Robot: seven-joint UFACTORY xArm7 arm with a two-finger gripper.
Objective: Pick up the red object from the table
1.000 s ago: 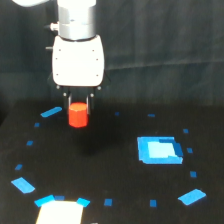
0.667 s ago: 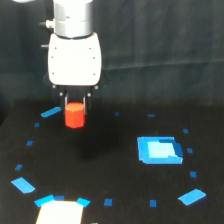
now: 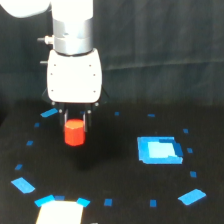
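Note:
The red object (image 3: 75, 132) is a small red-orange stubby cylinder, left of centre in the exterior view. It hangs above the black table (image 3: 115, 175), with its dark shadow on the surface below it. My gripper (image 3: 75, 125) reaches down from the white arm housing and is shut on the red object, its dark fingers (image 3: 63, 121) pressed against both sides. The upper part of the object sits between the fingers.
A larger blue square patch (image 3: 159, 150) lies on the exterior view's right. Small blue tape bits ring the table, such as one at the front left (image 3: 23, 184) and one at the front right (image 3: 192, 196). A pale sheet (image 3: 59, 213) sits at the front edge.
The arm has lowered and drifted slightly toward the exterior view's left, carrying the red object lower above the table.

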